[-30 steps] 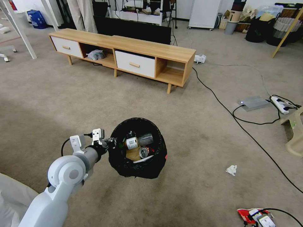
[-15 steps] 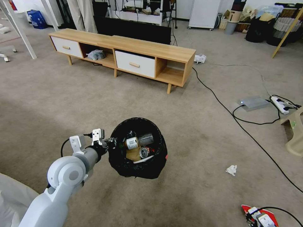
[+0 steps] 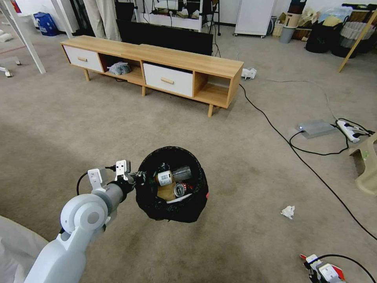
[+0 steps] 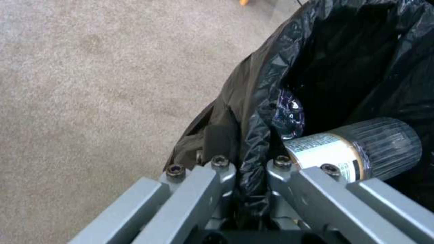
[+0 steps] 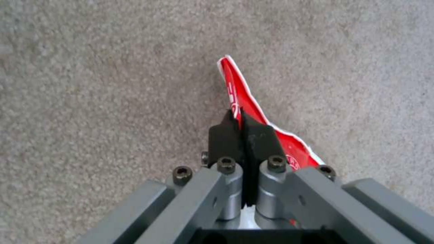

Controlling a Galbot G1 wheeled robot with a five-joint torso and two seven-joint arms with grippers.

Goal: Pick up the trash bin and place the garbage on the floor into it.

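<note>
The left gripper clamps the left rim of the round, black-bag-lined trash bin, holding it above the beige carpet floor. At near right, the right gripper pinches a red-and-white wrapper. A crumpled white paper wad lies between.

Bright, even indoor light; soft shadows; head view edges warped; wrist views soft.

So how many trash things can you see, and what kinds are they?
Bottles: 1, the labelled bottle in the trash bin
Cans: 1, the can in the bin
Brown paper: 1, the brown paper in the bin
Wrappers: 1, the red-and-white wrapper, pinched by the right gripper
Paper wads: 1, the white paper wad on the floor
Clear plastic: 1, the shiny clear plastic in the bin
White pieces: 1, the flat white piece in the bin
Total: 7
</note>
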